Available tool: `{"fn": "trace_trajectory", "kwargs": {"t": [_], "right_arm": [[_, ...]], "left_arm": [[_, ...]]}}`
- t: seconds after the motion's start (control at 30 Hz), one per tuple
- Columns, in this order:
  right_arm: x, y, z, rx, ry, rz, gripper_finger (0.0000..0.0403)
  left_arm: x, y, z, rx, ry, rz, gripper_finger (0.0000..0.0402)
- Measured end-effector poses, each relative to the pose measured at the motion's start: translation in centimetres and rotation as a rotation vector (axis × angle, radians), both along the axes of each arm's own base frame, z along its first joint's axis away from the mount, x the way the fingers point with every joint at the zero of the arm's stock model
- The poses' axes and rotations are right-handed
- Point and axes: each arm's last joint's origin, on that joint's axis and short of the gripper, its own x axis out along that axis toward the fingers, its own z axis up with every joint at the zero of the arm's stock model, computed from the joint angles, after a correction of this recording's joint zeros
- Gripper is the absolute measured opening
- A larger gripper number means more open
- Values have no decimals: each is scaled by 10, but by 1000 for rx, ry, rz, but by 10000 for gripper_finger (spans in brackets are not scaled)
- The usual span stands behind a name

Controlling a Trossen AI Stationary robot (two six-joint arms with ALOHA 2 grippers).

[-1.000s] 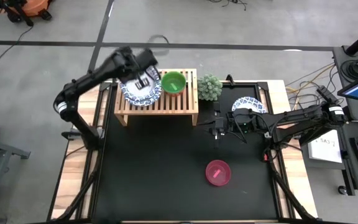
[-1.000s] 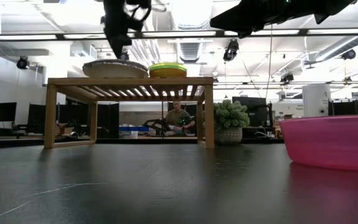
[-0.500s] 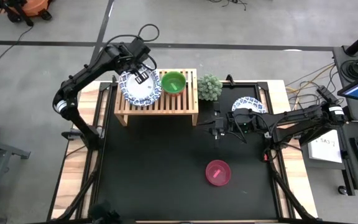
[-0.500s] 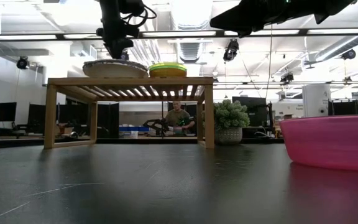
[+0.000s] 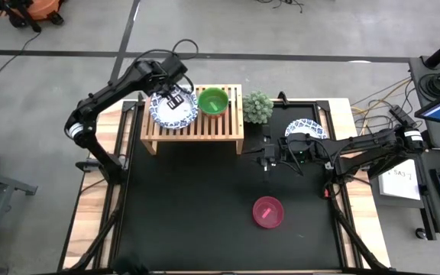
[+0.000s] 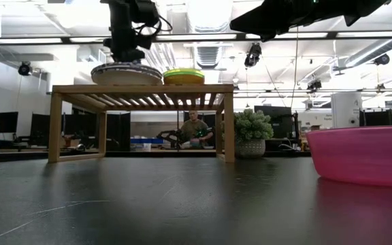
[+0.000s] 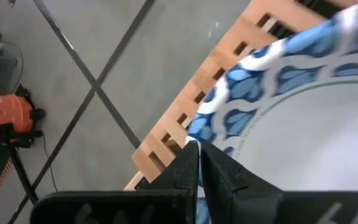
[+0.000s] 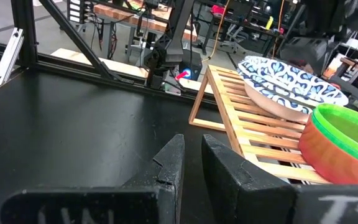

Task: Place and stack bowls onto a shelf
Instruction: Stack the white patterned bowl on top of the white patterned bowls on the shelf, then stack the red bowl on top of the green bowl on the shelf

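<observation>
A white bowl with a blue patterned rim (image 5: 171,116) (image 6: 126,73) sits on the left half of the light-wood shelf (image 5: 197,131) (image 6: 141,88). My left gripper (image 5: 176,99) (image 7: 197,149) is shut and slants down over the bowl's far part. Beside that bowl a green bowl (image 5: 213,101) (image 8: 347,134) is nested in a red one. A second patterned bowl (image 5: 306,127) lies on the table, partly under my right arm. A magenta bowl (image 5: 267,211) (image 6: 363,155) rests on the mat. My right gripper (image 5: 264,150) (image 8: 192,144) hangs level right of the shelf, its fingers narrowly apart and holding nothing. My left gripper's shut fingertips (image 7: 190,163) stand at the bowl's blue rim (image 7: 211,124) on its far side, coming down at a slant from above. Whether they touch the rim I cannot tell. The bowl rests on the shelf's slats.
A small potted plant (image 5: 257,107) (image 6: 252,129) stands just right of the shelf. The black mat in front of the shelf has open room. A person (image 6: 194,129) sits in the room beyond the table.
My left gripper has turned about over the patterned bowl and sunk a little toward it. The bowl has stayed in place on the shelf.
</observation>
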Motion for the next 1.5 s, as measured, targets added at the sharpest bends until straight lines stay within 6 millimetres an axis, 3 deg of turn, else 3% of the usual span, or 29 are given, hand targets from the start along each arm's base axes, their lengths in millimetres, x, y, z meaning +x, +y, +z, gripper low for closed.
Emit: {"fn": "trace_trajectory", "kwargs": {"t": [0.23,0.43,0.73,0.87,1.0,1.2,1.5], "right_arm": [[0,0,0,0,0,0,47],[0,0,0,0,1,0,47],[0,0,0,26,3,-5,47],[0,0,0,65,0,-12,47],[0,0,0,129,-3,-30,47],[0,0,-3,338,19,-69,47],[-1,0,-5,569,80,-120,47]], "left_arm": [[1,-30,19,-47,-183,-35,0],[15,-79,20,-197,-395,-252,0],[31,-189,-15,-208,-667,-650,0],[29,-236,-32,-183,-763,-902,0],[21,-269,-44,-129,-769,-1116,0],[12,-288,-47,-110,-731,-1196,0],[-6,-281,-50,-111,-604,-1174,0]]}}
